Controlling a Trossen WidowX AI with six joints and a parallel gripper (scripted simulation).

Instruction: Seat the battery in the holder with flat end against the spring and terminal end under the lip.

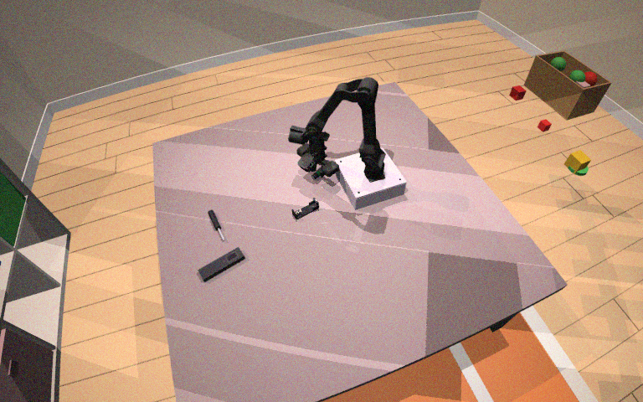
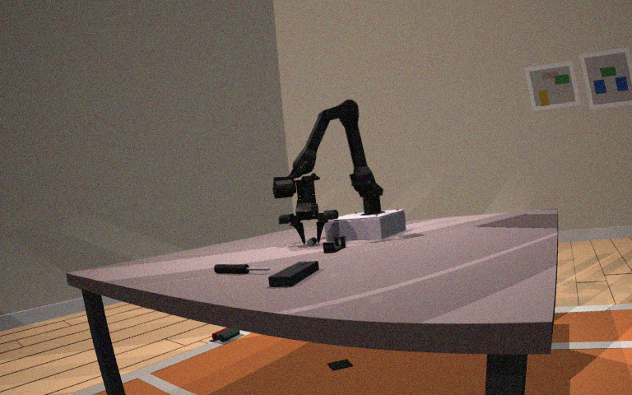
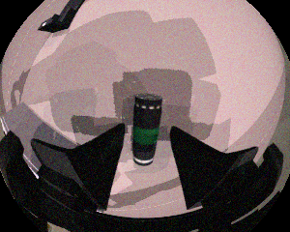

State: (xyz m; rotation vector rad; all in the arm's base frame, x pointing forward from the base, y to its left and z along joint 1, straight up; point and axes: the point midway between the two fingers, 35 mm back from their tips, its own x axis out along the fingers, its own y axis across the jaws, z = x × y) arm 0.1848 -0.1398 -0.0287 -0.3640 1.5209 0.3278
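The gripper (image 3: 147,155) hangs low over the surface (image 1: 345,279), fingers apart on either side of the battery (image 3: 145,130), which lies between them untouched. The holder (image 1: 306,209) sits nearby, apart.

Matte black jointed arm (image 2: 354,141), slim links, bulky joints, pale grey square base (image 2: 365,225), wedge-shaped end effector (image 2: 310,234) fingers

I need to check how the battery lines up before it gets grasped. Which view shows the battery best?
The wrist view: the battery lies lengthwise on the table between the open pincer's fingers, green band visible. The exterior view shows only a small speck by the fingertips; the top view shows it mostly hidden beneath the pincer.
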